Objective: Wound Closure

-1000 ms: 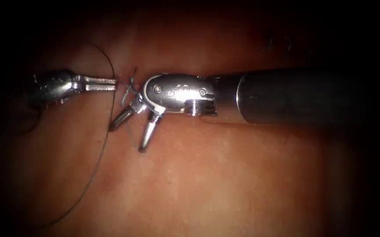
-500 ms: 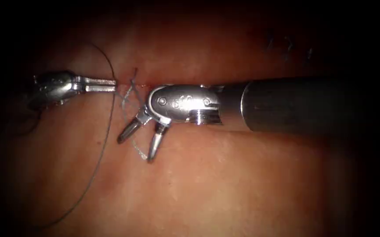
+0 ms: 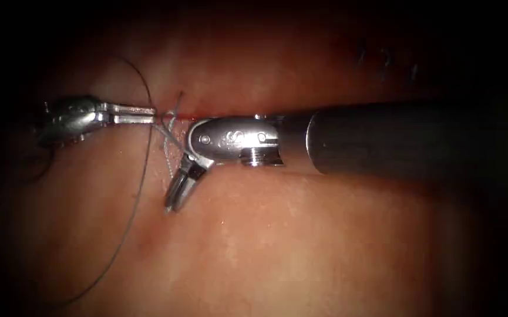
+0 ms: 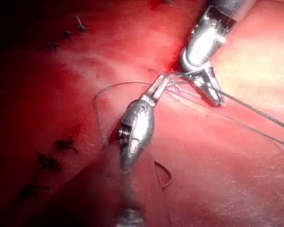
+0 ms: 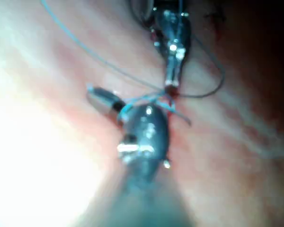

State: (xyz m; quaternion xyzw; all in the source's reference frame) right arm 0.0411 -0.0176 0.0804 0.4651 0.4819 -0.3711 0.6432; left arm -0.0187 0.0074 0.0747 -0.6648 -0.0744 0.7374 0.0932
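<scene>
My left tool (image 3: 151, 110) comes in from the left, its jaws shut on the thread right beside a tangle of loops (image 3: 168, 126) at the left end of the cut (image 3: 209, 115). The long thread (image 3: 139, 188) arcs above these jaws, then trails down the tissue (image 3: 295, 246). My right tool (image 3: 174, 202) points down and left just below the tangle, jaws shut, apparently on a short strand of thread. The left tool (image 4: 161, 85) and right tool (image 4: 217, 99) meet at the loops in the left wrist view. A dark curved piece (image 4: 164, 174), needle or thread, lies by the left shaft.
Finished stitches with cut ends (image 3: 386, 58) sit above the cut at the upper right, and more dark knots (image 4: 66, 34) dot the tissue. The right tool's thick shaft (image 3: 394, 138) lies along the cut line. Red fluid marks the cut near the loops.
The right tool's jaws, wide open around a thread loop before, have closed. Its tip shifted slightly left. The left tool has stayed still.
</scene>
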